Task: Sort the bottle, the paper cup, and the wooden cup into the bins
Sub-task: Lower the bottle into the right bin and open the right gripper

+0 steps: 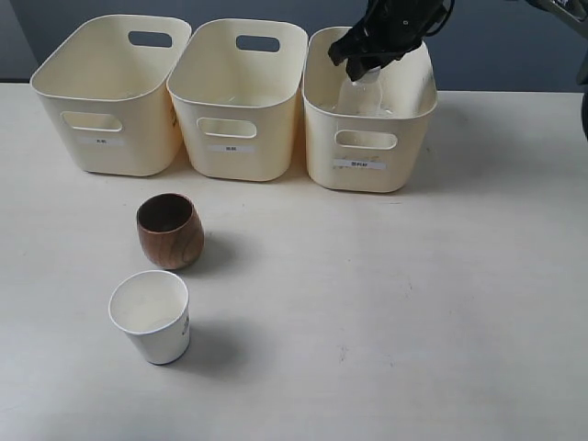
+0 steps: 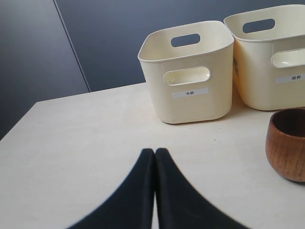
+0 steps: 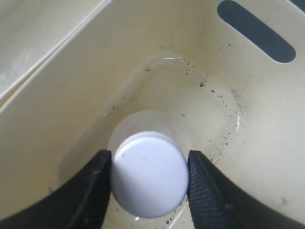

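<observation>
One of three items is at its destination but not yet released: the bottle (image 1: pixel 363 95) is held upright inside the right-hand bin (image 1: pixel 369 156), with the right gripper (image 1: pixel 367 66) clenched on its white cap (image 3: pixel 148 180). Judged from this, the first placement is nearly complete and needs only a release and withdrawal. Two items remain on the table (image 1: pixel 413 303): the wooden cup (image 1: pixel 170 231) and, just in front of it and nearer the camera, the paper cup (image 1: pixel 152 316), both upright and apart from each other. The middle bin (image 1: pixel 237 129) and left-hand bin (image 1: pixel 110 124) show nothing inside as far as the exterior view reveals. The left gripper (image 2: pixel 155 155) is closed on nothing, fingertips together, out of the exterior view and away from the wooden cup (image 2: pixel 288 150). The right wrist view alone shows both fingers (image 3: pixel 97 176) pressing the cap's sides and the speckled bin floor (image 3: pixel 209 109) below; whether the bottle's base touches it cannot be told. The left wrist view alone shows the bin labels (image 2: pixel 190 93) closely, printed with characters. The exterior view alone shows the paper cup.
</observation>
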`<state>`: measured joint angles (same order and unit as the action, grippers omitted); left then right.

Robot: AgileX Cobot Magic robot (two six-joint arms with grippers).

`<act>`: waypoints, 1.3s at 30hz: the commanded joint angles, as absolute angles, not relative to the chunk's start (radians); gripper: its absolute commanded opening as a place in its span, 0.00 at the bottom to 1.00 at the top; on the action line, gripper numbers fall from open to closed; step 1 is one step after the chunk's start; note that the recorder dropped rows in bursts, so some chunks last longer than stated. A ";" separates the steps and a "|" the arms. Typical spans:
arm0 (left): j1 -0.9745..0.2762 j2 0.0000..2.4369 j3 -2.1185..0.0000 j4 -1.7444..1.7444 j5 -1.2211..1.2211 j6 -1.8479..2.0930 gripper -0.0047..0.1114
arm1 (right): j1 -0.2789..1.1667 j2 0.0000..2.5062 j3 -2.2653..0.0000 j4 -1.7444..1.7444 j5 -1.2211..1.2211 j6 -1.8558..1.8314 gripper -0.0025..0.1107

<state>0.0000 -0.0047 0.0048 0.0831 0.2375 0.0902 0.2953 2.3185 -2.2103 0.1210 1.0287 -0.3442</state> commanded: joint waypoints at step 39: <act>-0.004 0.000 0.000 0.081 0.232 0.089 0.04 | 0.315 2.178 -2.218 0.221 1.139 -0.357 0.53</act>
